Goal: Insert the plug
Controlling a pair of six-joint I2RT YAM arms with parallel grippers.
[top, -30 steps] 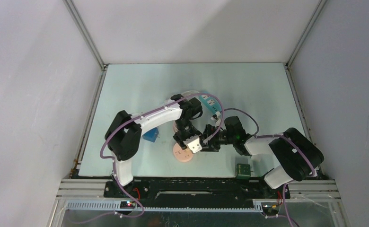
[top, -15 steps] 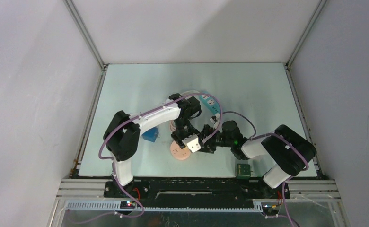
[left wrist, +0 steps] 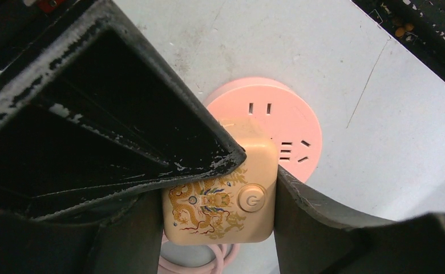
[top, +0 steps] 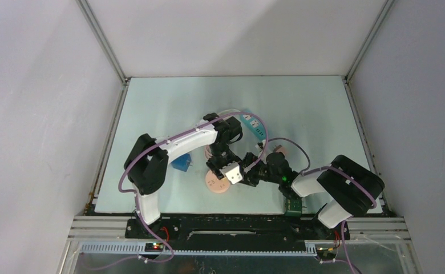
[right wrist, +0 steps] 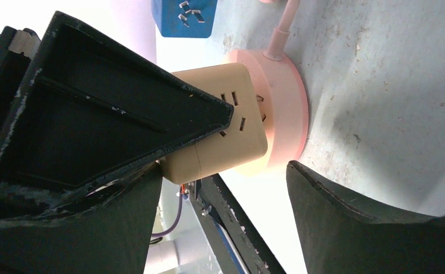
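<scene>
Plug (left wrist: 220, 222) in left claw (left wrist: 260, 171) shows gold dragon (left wrist: 200, 206), power-symbol button (left wrist: 251, 198).

Both arms (top: 186, 142) have white links, black joints and purple cables (top: 125, 171); the pincer fingers (left wrist: 94, 114) are scuffed black.

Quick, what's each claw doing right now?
Left gripper: closed on the cream cube plug.
Right gripper: open, straddling the plug and the pink socket, gripping nothing.
</scene>
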